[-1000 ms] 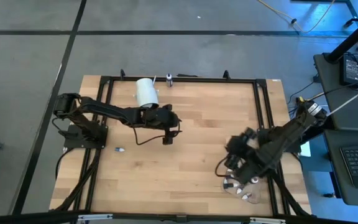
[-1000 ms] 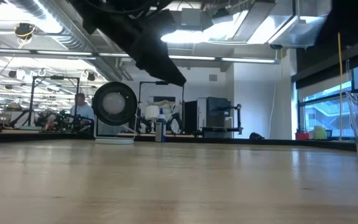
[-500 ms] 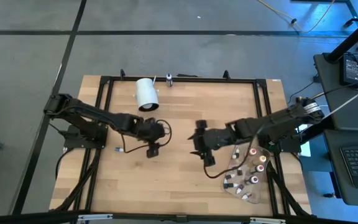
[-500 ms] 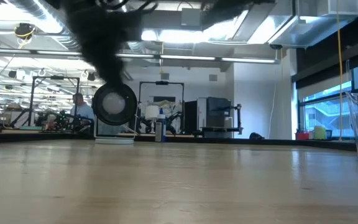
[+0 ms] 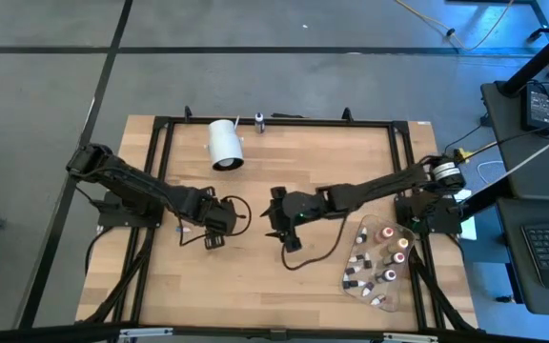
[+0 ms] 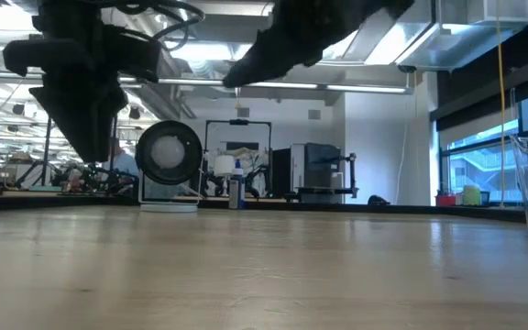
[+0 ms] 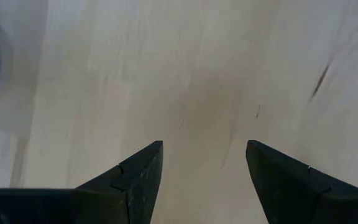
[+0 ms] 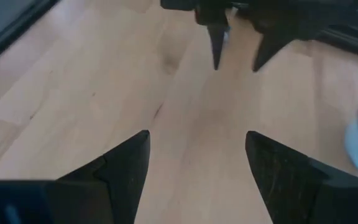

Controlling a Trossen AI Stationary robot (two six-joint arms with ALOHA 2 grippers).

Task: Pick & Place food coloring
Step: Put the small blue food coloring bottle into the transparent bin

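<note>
Hovering mid-desk (image 5: 255, 276): left hand (image 5: 213, 239) open, empty; right hand (image 5: 276, 221) open, empty; bottles (image 5: 377, 259) grouped at desk's right edge.

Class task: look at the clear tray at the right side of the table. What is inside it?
The clear tray holds about a dozen food coloring bottles, lying loosely, with reddish, orange or dark contents. Its base beneath them stays hidden.

Both arms reach inward over the table (image 5: 255, 286), grippers facing each other.
The left gripper (image 5: 212, 238) hangs left of the table's centre, fingers (image 7: 143, 167) spread and empty. The right gripper (image 5: 276, 217) is stretched to the centre, near it but apart, fingers (image 8: 127, 157) likewise parted, holding nothing.
</note>
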